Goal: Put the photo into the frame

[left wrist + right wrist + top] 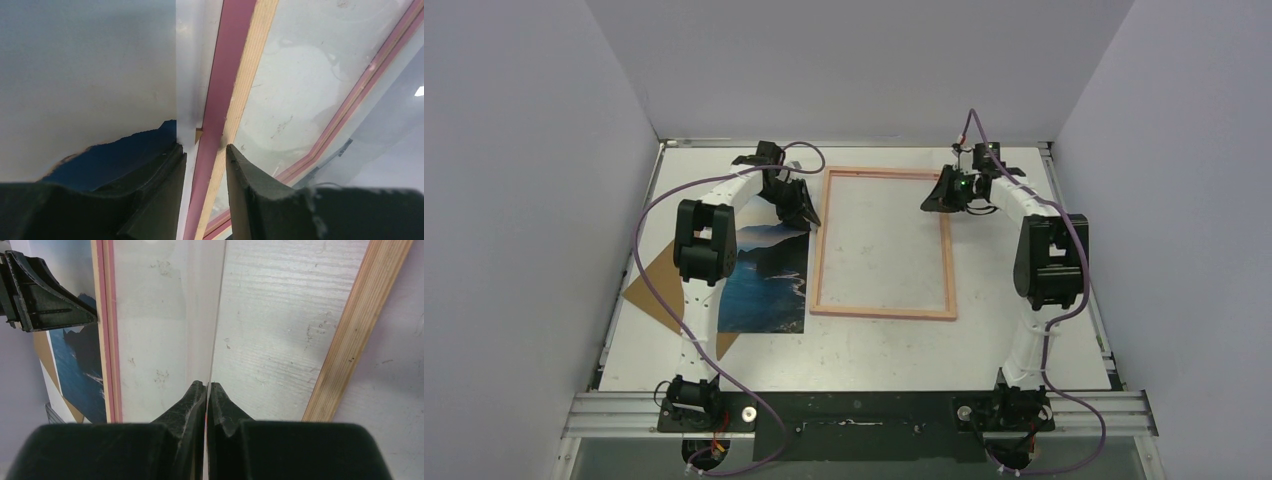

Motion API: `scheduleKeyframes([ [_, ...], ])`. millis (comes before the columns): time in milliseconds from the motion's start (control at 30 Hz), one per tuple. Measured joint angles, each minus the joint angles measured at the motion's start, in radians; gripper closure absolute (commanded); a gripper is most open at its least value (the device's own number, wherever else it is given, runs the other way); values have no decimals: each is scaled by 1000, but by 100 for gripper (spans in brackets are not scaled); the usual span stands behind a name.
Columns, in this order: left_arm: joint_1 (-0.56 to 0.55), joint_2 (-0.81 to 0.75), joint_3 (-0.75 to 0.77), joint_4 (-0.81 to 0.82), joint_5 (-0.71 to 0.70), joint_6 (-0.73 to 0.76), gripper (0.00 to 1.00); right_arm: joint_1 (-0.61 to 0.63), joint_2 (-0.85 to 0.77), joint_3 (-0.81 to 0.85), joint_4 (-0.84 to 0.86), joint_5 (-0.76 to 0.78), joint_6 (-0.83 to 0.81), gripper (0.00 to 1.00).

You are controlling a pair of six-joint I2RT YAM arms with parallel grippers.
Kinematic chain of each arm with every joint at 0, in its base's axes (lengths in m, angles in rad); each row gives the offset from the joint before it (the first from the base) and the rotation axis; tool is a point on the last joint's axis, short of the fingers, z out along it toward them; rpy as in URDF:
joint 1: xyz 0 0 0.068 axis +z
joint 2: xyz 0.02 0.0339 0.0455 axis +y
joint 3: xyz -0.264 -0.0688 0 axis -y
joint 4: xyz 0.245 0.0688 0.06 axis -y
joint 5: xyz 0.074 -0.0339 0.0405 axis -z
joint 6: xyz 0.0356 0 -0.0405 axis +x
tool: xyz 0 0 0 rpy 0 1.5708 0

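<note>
The frame [882, 310] lies flat mid-table, pale wood side up. The photo [769, 285] lies just left of it, partly under my left arm. My left gripper [802, 212] is closed on the frame's far left rail. In the left wrist view its fingers [205, 150] straddle the pink and wood rail [225, 75], with the photo's dark corner [125, 150] beside them. My right gripper [936, 198] is at the frame's far right side. In the right wrist view it [207, 386] is shut on the thin edge of the clear pane [165, 330], between the rails [357, 325].
The brown backing board [652, 285] lies under the photo's left side, near the left wall. Pale walls close in the table at the left, back and right. My left gripper [50, 295] shows in the right wrist view beyond the frame's left rail.
</note>
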Motion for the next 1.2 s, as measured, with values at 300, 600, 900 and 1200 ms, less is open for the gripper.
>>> scheduleKeyframes([
  [300,0,5,5,-3,11,0,66,5,8,-60,101,14,70,97],
  [600,0,13,26,-25,13,2,62,8,8,-100,152,47,126,75],
  [900,0,26,84,-85,14,16,58,23,8,-99,108,81,125,39],
  [1200,0,27,120,-111,14,25,58,27,8,-84,85,109,142,27],
])
